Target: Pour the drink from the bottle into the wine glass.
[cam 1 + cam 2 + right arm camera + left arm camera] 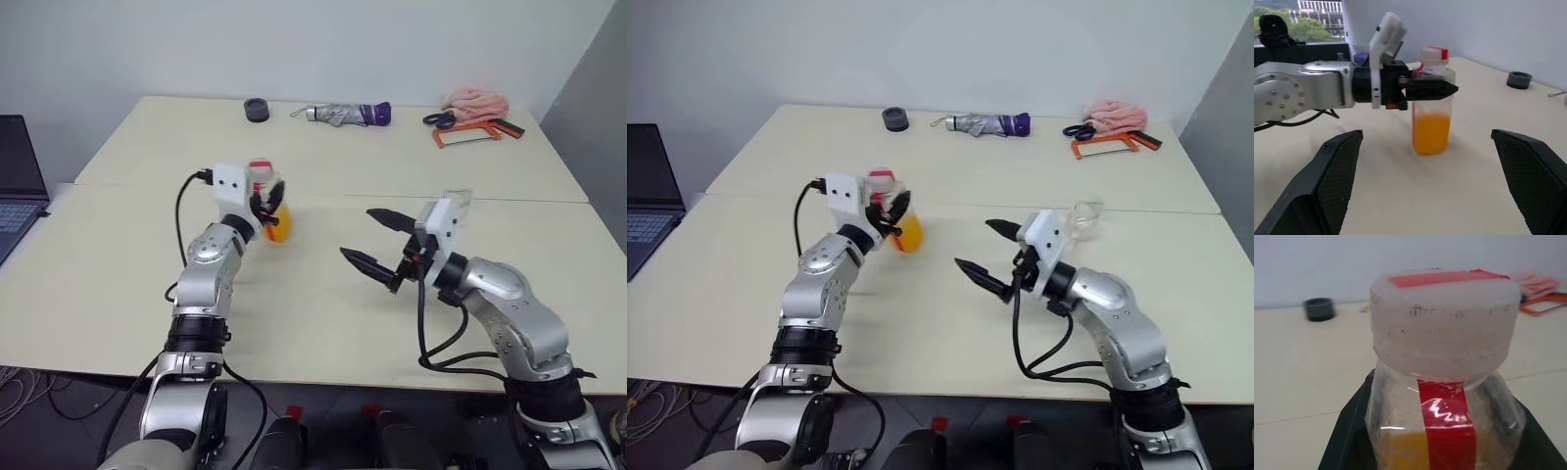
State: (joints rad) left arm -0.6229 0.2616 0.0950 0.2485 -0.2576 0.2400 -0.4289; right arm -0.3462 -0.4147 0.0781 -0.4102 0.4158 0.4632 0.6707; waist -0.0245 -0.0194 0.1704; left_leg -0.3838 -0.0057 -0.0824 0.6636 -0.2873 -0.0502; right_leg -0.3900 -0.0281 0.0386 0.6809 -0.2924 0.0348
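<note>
We find the left gripper [1442, 89] with jaws pinching the capped bottle [1432, 105] at ten o'clock just off the surface [323, 304], the right gripper [377, 240] spread empty, the wine glass [1085, 215] unfilled at two o'clock: uncapping and pouring remain.

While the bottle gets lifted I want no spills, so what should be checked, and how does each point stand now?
1. Left gripper shut on the bottle: ok.
2. Cap on the bottle: ok for lifting, not ok for pouring.
3. Bottle upright, the drink low inside: ok.
4. Right gripper open and holding nothing: ok.
5. Wine glass standing behind the right arm: cannot tell if the path is clear.
</note>
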